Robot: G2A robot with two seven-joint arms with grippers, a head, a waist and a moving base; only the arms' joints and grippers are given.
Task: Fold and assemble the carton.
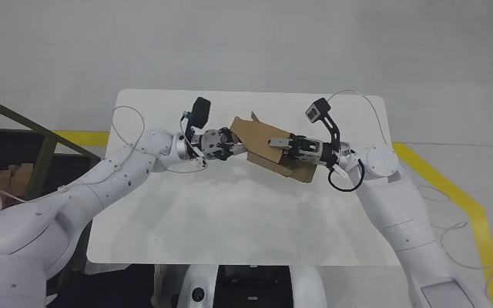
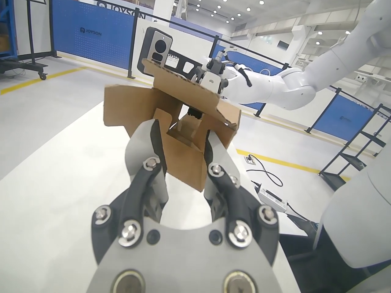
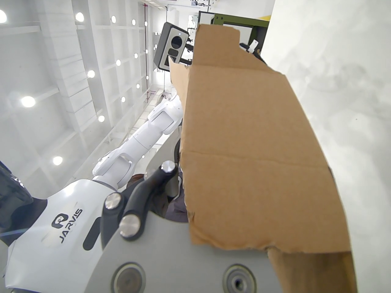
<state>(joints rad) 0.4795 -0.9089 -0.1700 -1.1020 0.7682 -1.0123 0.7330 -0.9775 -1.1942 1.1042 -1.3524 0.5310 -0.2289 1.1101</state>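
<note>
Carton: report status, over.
Left gripper jaws clamped on a carton corner. Right gripper jaws on its upper flap. Carton half-formed, flaps open, held between both arms over the table. Nothing blocking it.

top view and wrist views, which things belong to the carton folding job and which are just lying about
Job in hand: carton; left tool and right tool, one at each end of it; table they work over.

Lying about: power adapter with its cable on the floor; black rack; blue partition panels.
</note>
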